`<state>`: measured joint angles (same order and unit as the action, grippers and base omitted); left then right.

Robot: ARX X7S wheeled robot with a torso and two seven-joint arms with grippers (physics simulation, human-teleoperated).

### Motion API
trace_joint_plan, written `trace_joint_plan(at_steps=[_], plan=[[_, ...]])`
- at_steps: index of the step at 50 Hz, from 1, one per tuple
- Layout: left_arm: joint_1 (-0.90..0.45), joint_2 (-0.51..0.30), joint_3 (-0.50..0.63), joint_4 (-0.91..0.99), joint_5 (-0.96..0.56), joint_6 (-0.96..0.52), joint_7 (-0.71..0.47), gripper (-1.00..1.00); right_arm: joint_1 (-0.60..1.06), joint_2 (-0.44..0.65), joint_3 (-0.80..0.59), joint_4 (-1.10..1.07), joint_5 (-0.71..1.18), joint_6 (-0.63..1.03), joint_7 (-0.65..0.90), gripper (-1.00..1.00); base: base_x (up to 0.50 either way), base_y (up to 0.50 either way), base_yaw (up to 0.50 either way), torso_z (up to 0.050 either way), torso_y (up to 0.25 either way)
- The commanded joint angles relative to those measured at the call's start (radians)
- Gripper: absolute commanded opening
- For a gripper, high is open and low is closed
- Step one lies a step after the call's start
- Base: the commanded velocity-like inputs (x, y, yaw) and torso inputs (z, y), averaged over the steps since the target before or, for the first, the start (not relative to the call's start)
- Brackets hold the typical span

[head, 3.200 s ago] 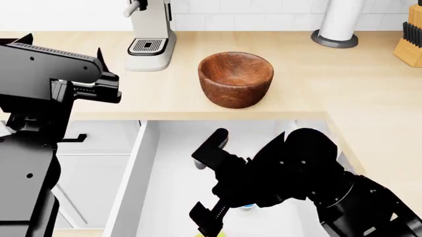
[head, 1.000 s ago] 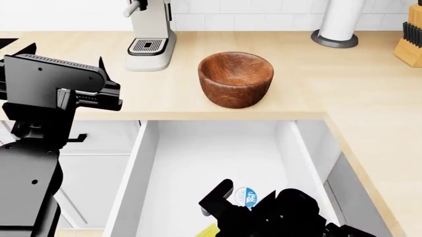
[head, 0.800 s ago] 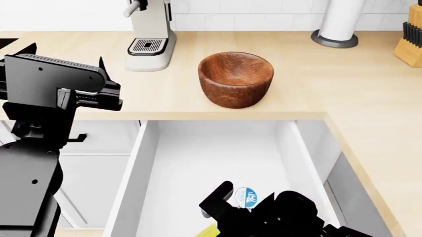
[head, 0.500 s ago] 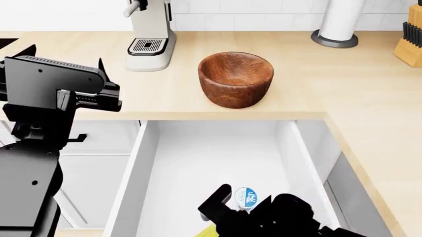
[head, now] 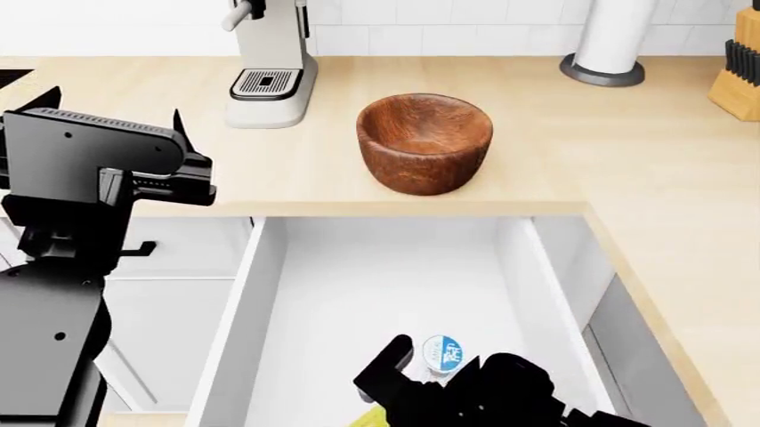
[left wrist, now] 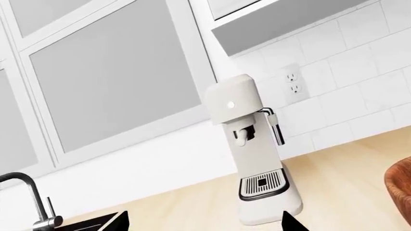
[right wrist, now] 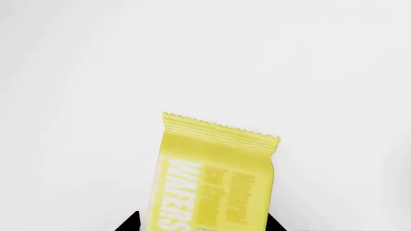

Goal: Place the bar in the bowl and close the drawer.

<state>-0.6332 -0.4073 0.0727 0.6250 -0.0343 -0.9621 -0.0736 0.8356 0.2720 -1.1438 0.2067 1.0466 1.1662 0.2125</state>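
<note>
Fingers [right wrist: 132, 222] of my right arm sit spread, straddling the flat yellow wrapped bar [right wrist: 212, 175] on the deep white drawer [head: 267, 294] floor; left fingers' state unreadable; dark wooden bowl [head: 424, 142] on surface.

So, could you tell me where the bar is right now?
The bar lies flat on the white floor of the open drawer, at its front end, directly under the right gripper.

A yellow wrapped bar [right wrist: 215, 180] with a crimped edge and "WAFERS" lettering lies flat on the white floor of the open drawer [head: 356, 285], at the lower centre of the frame. The reddish-brown wooden bowl [head: 424, 142] stands upright, empty, on the counter above centre.
</note>
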Motion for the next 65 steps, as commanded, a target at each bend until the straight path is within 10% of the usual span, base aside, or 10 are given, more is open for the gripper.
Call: trace_joint_plan(at_steps=[1,65], plan=[[0.001,-0.002,0.002,-0.004,0.000,0.005,-0.003,1.00,-0.013,-0.004,-0.026,0.014,0.002,-0.001,0.006,-1.00,0.00,0.00,0.00,0.000,0.000],[0.013,-0.009,-0.028,0.024,-0.025,-0.003,-0.009,1.00,0.459,0.018,0.215,-0.228,0.152,0.131,0.158,-1.00,0.00,0.00,0.00,0.000,0.000]])
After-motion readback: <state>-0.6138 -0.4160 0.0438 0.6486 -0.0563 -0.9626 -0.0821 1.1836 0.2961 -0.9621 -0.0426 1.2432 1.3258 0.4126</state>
